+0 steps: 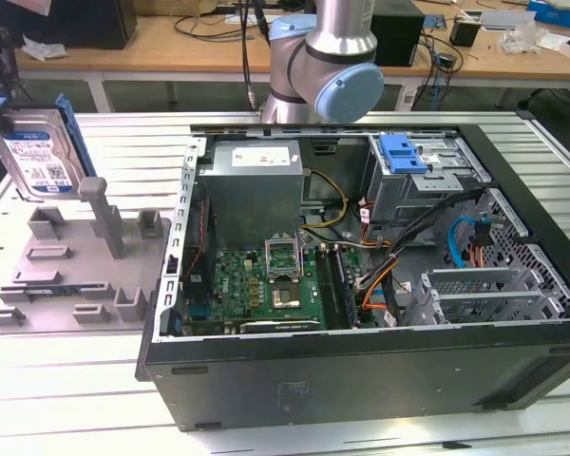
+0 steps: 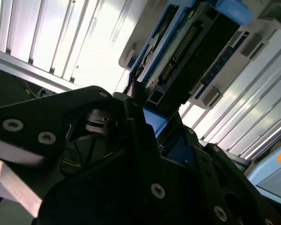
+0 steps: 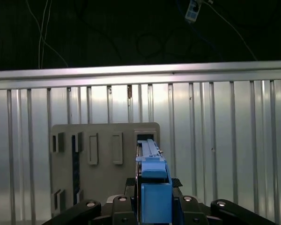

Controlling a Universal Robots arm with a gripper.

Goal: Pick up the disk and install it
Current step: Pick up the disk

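Note:
The disk (image 1: 38, 152) is a silver-grey drive with a blue-and-white label in a blue carrier. It stands upright at the exterior view's far left, just above the grey holder plate (image 1: 76, 275). My gripper (image 1: 2, 95) grips it from above, shut on its top edge. In the first wrist view the blue carrier edge of the disk (image 3: 152, 173) sits clamped in the gripper (image 3: 152, 199), with the holder plate (image 3: 103, 154) beyond it. In the second wrist view the disk (image 2: 196, 51) extends from the dark gripper (image 2: 150, 136).
An open computer case (image 1: 361, 370) lies to the exterior view's right of the plate. Inside are the motherboard, cables and a metal drive cage (image 1: 427, 190) with a blue latch piece (image 1: 404, 152). The arm's base (image 1: 328, 57) stands behind the case.

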